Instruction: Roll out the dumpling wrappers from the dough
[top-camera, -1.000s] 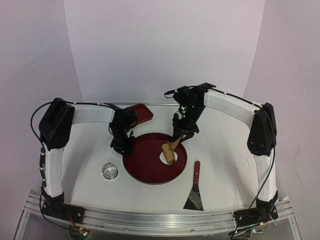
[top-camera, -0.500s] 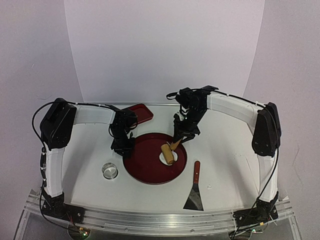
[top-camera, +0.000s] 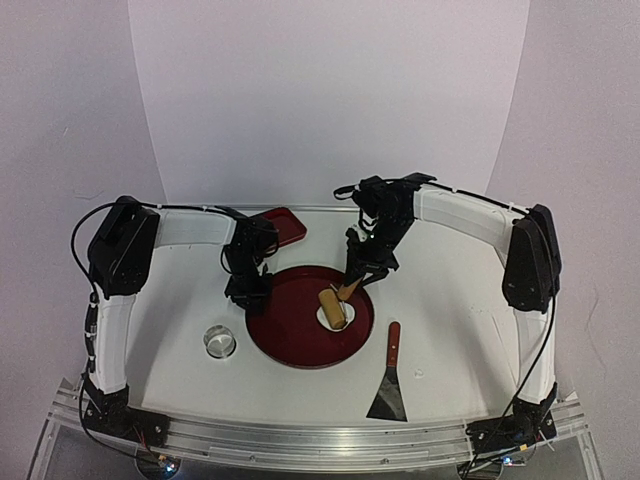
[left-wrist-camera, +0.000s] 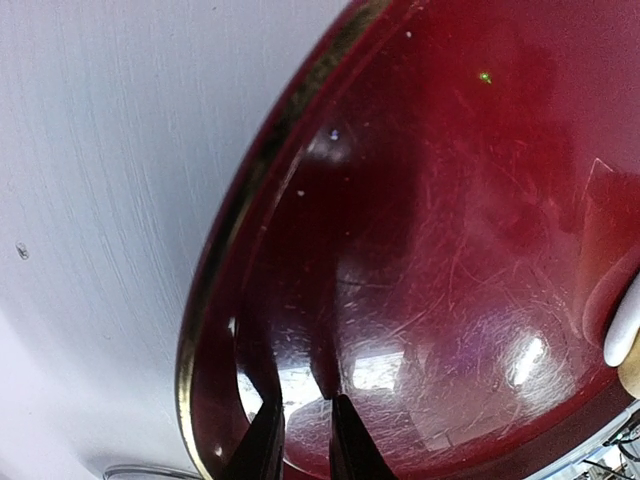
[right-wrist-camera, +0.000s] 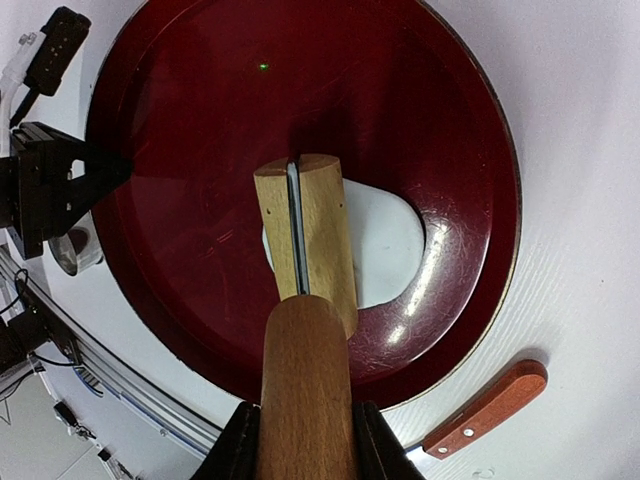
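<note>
The roller (top-camera: 332, 308) had edged across the dough (right-wrist-camera: 385, 245) toward the left end effector (left-wrist-camera: 305, 440), whose narrowly gapped fingers might have held the tray (left-wrist-camera: 215, 300); I could not tell. The right end effector (right-wrist-camera: 305, 445) pinched the roller's handle, so flattening seemed underway

The dough (right-wrist-camera: 390, 245) lay as a thin, flat white sheet with a smooth, rounded but uneven outline. It sat on the floor of the round red tray (right-wrist-camera: 190, 140), right of the tray's centre. The wooden roller (right-wrist-camera: 305, 230) rested across it, and most of the sheet showed on one side.
</note>
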